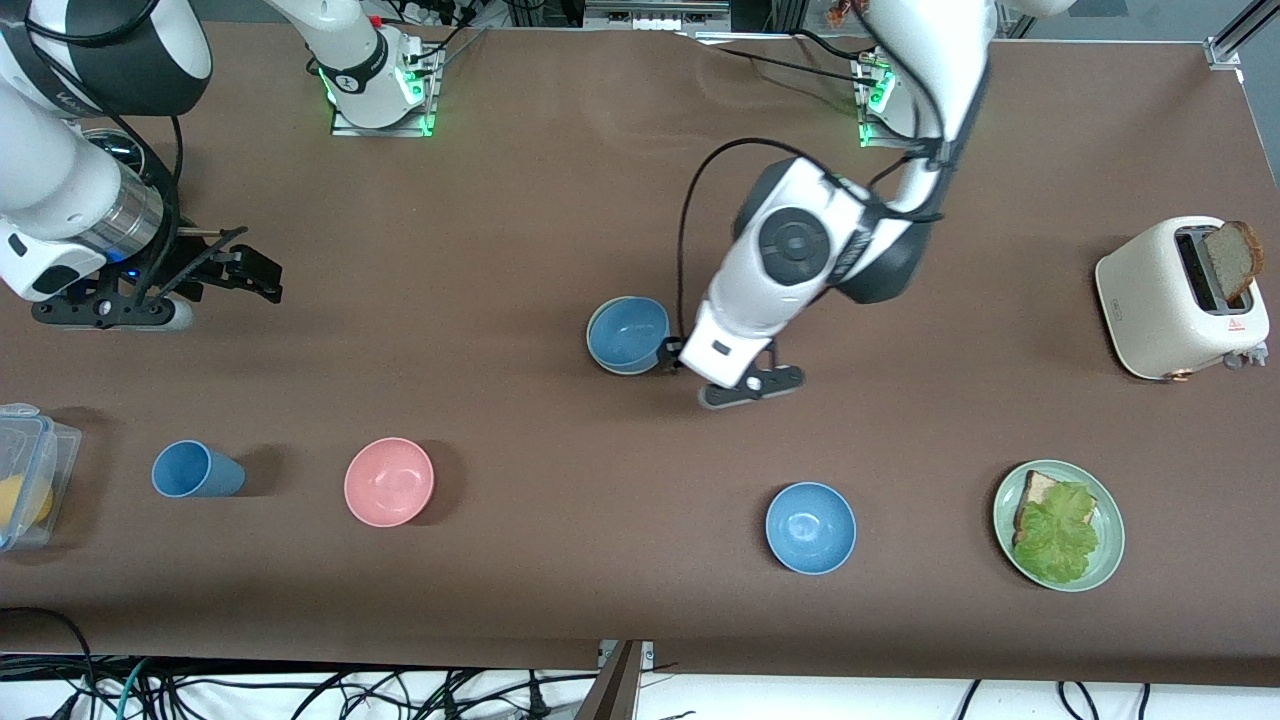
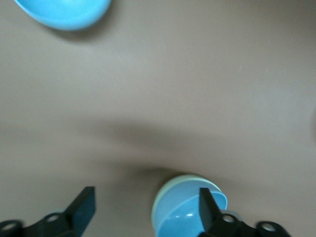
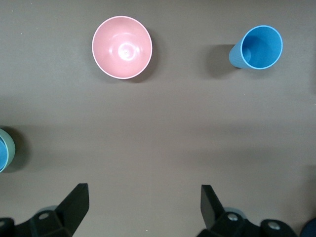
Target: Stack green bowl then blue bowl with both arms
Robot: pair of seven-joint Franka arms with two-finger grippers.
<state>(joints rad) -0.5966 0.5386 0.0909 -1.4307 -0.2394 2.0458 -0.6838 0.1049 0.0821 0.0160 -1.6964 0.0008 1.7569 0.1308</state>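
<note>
The blue bowl (image 1: 628,333) sits nested inside the green bowl (image 1: 591,338) near the middle of the table. Only the green bowl's pale rim shows around it. My left gripper (image 1: 745,385) is open and empty, well above the table beside the stack toward the left arm's end. In the left wrist view the gripper (image 2: 148,207) shows the blue bowl (image 2: 182,219) and the green rim (image 2: 157,210) by one finger (image 2: 210,210). My right gripper (image 1: 245,268) waits open and empty over the right arm's end of the table. It is also open in its own view (image 3: 143,202).
A brighter blue bowl (image 1: 810,527), a pink bowl (image 1: 389,481) and a blue cup (image 1: 195,470) stand nearer the front camera. A green plate (image 1: 1004,505) with bread and lettuce and a toaster (image 1: 1165,300) are toward the left arm's end. A plastic container (image 1: 30,480) sits at the right arm's end.
</note>
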